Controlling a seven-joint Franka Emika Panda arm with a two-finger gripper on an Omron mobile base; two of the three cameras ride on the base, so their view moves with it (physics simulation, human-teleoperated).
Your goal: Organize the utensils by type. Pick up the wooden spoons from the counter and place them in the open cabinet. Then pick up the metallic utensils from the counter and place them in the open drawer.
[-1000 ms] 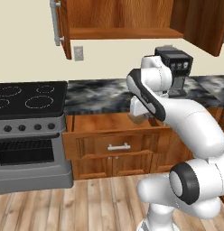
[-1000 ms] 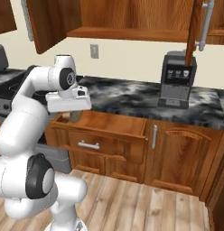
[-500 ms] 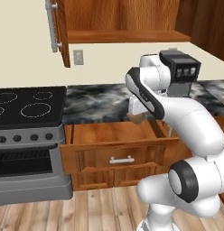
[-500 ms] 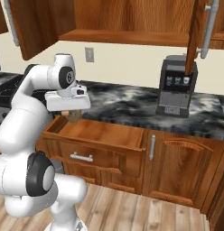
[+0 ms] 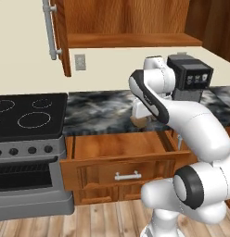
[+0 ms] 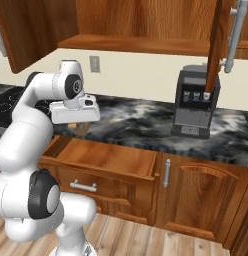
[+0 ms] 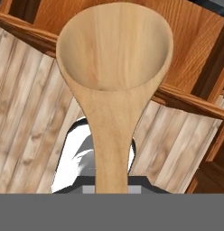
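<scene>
my gripper (image 6: 78,127) is clamped on the large wooden spoon (image 7: 111,85), bowl at 12 o'clock. not yet in the open cabinet (image 5: 130,40); open drawer (image 5: 119,144) looks bare, so most is left.

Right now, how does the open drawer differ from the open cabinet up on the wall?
The open drawer sits low, under the counter, pulled forward; the open cabinet hangs high, its doors swung aside. The drawer opens upward and is shallow; the cabinet opens to the front, with a shelf. Both are reddish-brown wood with silver handles.
</scene>
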